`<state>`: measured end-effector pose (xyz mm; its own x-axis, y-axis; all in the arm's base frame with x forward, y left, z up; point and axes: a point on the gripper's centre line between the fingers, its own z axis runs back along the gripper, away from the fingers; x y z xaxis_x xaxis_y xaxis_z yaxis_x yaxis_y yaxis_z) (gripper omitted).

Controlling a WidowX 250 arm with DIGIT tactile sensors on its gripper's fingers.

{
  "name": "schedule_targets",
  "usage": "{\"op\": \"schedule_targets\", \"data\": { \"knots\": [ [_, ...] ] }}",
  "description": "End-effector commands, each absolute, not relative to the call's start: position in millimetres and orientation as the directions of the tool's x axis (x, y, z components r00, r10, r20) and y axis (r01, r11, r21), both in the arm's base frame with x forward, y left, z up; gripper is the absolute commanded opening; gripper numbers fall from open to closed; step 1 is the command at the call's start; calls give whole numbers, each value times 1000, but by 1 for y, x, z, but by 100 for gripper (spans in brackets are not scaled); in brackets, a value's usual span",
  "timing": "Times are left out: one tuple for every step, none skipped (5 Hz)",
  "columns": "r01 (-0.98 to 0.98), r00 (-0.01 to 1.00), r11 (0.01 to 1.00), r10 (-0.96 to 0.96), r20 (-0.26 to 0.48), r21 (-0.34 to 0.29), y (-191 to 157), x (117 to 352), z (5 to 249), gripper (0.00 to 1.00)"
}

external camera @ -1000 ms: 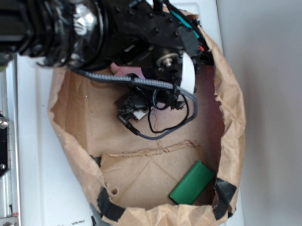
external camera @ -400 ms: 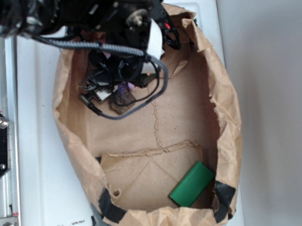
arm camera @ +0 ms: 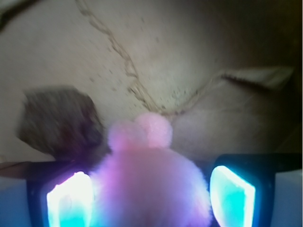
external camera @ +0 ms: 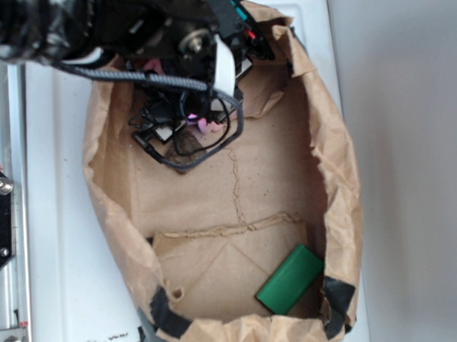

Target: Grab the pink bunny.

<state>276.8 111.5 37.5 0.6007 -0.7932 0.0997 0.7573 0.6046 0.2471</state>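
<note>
— So what's at the left?
— Brown lump (arm camera: 59, 124) on the paper, just beside the bunny (arm camera: 149, 177).
— And the bunny?
— Between the two glowing fingers (arm camera: 68, 199) of the end effector (arm camera: 150, 201); jaws apart, whether they touch it I can't tell.
— Farther right?
— From outside, a green block (external camera: 290, 278) at the bag's (external camera: 341, 174) far end.

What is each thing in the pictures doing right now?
pink bunny: sitting between the gripper's two glowing fingers.
gripper: around the bunny; whether it squeezes yet is hard to tell.
brown lump: lying on the bag floor beside the bunny.
green block: lying flat at the bag's far end.
paper bag: open, crumpled rim.
</note>
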Motion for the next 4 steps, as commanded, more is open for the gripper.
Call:
{"op": "schedule_targets", "data": {
  "knots": [
    [749,585,569,-809,66,338,109,286,24,100],
    [750,593,573,-803,47,329,106,284,22,100],
    [726,622,605,-780,64,327,107,283,25,0],
    [690,667,651,-742,73,315,106,280,30,0]
  ]
}}
